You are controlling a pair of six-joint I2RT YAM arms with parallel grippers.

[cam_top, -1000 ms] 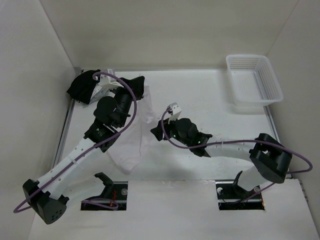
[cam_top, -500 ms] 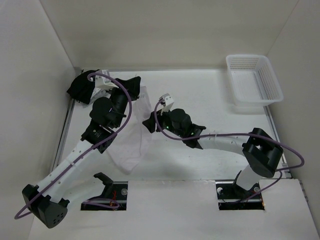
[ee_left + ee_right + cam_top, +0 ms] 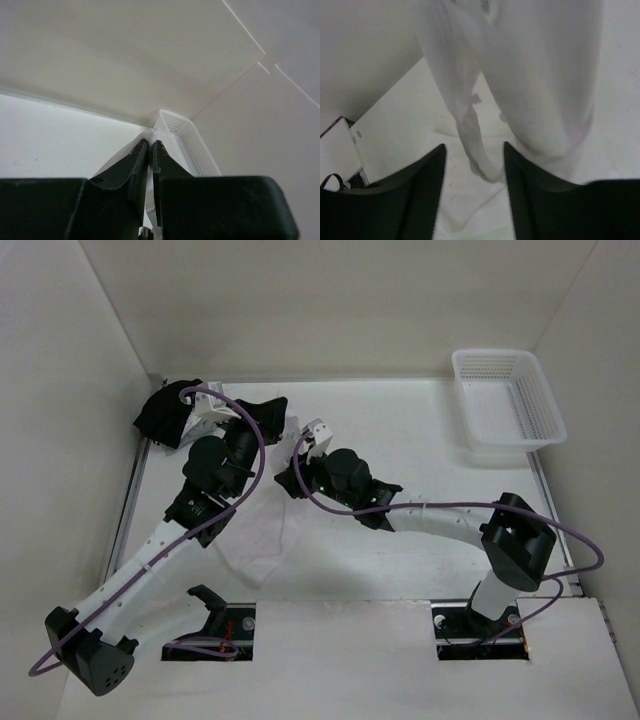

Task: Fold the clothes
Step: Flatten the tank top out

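Right wrist: clothes [image 3: 535, 90] hang sheer, wrinkled, pinkish-white.

White basket [image 3: 508, 405] (far right), black bundle [image 3: 165, 416]

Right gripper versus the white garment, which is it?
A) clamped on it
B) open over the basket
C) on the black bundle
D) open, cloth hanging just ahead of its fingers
D: the right gripper stands open in its wrist view, the white garment hanging just beyond it, unpinched.
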